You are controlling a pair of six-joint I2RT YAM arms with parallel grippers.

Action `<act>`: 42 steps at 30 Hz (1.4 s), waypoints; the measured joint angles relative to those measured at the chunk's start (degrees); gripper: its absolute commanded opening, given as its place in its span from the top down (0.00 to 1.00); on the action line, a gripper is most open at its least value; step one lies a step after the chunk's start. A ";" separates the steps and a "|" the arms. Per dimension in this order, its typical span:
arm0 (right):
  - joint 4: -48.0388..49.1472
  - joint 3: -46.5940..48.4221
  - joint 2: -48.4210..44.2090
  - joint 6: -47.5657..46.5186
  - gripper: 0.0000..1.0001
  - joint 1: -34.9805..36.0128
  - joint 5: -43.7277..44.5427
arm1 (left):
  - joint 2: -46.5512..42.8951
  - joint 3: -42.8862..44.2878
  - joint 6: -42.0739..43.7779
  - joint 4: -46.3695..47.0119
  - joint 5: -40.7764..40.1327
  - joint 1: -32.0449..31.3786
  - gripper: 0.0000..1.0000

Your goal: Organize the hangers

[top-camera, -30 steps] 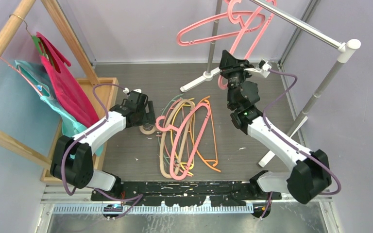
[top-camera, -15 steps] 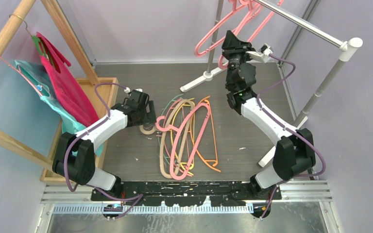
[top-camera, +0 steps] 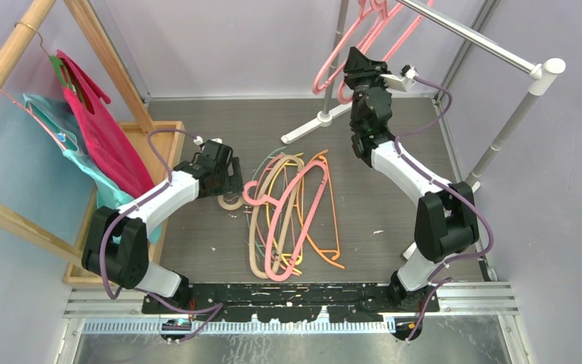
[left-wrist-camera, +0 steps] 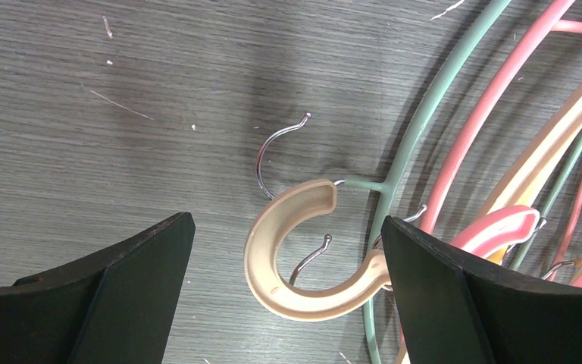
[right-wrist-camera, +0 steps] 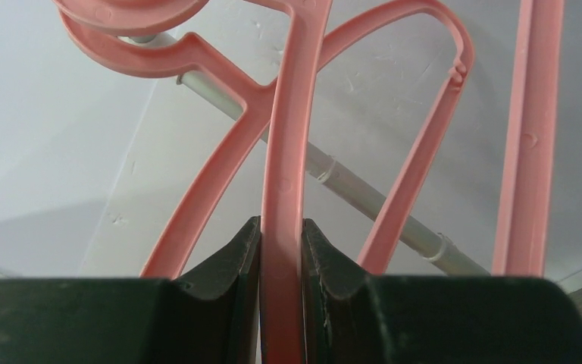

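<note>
A heap of bare hangers (top-camera: 292, 216), pink, beige, orange and pale green, lies on the floor mid-table. My left gripper (top-camera: 231, 184) hovers open over the heap's left edge; in the left wrist view the beige hanger's hook (left-wrist-camera: 292, 254) lies between its spread jaws, beside a pale green hanger (left-wrist-camera: 417, 129). My right gripper (top-camera: 358, 67) is raised at the metal rail (top-camera: 470, 34) and shut on a pink hanger (right-wrist-camera: 284, 174). The hook (right-wrist-camera: 121, 15) of that hanger lies over the rail (right-wrist-camera: 364, 193). Another pink hanger (top-camera: 379, 15) hangs next to it.
A wooden rack (top-camera: 15, 45) at the left carries hangers draped with magenta (top-camera: 95, 125) and teal (top-camera: 53, 125) garments, over a wooden tray (top-camera: 168, 136). The metal rail's white post (top-camera: 508, 125) and base feet (top-camera: 303, 129) stand at the back and right.
My right arm has moved the pink hanger along at about the same height, stretching further back. The left arm has hardly moved.
</note>
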 measured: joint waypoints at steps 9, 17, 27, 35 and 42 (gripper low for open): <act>-3.23 5.27 4.48 3.50 0.91 -0.52 -6.21 | 0.61 0.04 0.00 -0.17 -0.39 0.00 0.02; -1.42 0.81 1.62 5.55 0.55 -0.55 -8.92 | 0.61 0.04 -0.02 -0.17 -0.37 0.00 0.02; -12.24 -6.47 -3.39 3.08 0.00 -0.55 -10.23 | 0.61 0.04 -0.07 -0.17 -0.37 0.00 0.02; -17.70 -10.69 -18.80 -4.00 0.00 -0.09 -11.08 | 0.61 0.04 -0.17 -0.15 -0.35 0.00 0.02; -31.61 -11.67 -28.06 -11.43 0.00 2.75 -11.30 | 0.61 0.04 -0.22 -0.13 -0.37 0.00 0.02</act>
